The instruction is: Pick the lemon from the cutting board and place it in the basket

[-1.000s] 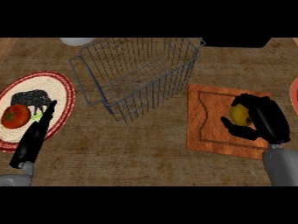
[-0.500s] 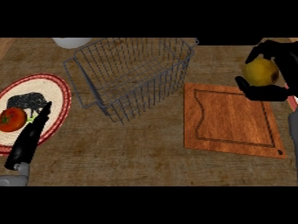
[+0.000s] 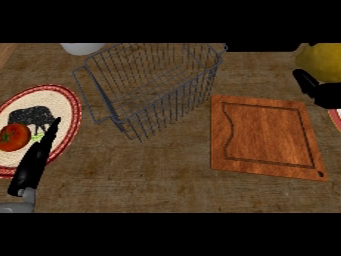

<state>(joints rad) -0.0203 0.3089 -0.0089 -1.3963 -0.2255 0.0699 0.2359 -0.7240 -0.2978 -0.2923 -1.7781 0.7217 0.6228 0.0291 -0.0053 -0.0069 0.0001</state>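
Right robot hand (image 3: 328, 92) holding lemon (image 3: 330, 61) beside wire basket (image 3: 154, 85), above cutting board (image 3: 265, 136)

The lemon (image 3: 329, 61), yellow and rounded, is seen at the upper right edge of the view, held up by the right hand (image 3: 326, 91), whose black fingers are curled beneath it. The cutting board (image 3: 265, 136), a brown wooden slab with a routed groove, lies bare on the counter. The basket (image 3: 152, 85), of grey wire, stands tilted just left of the board.
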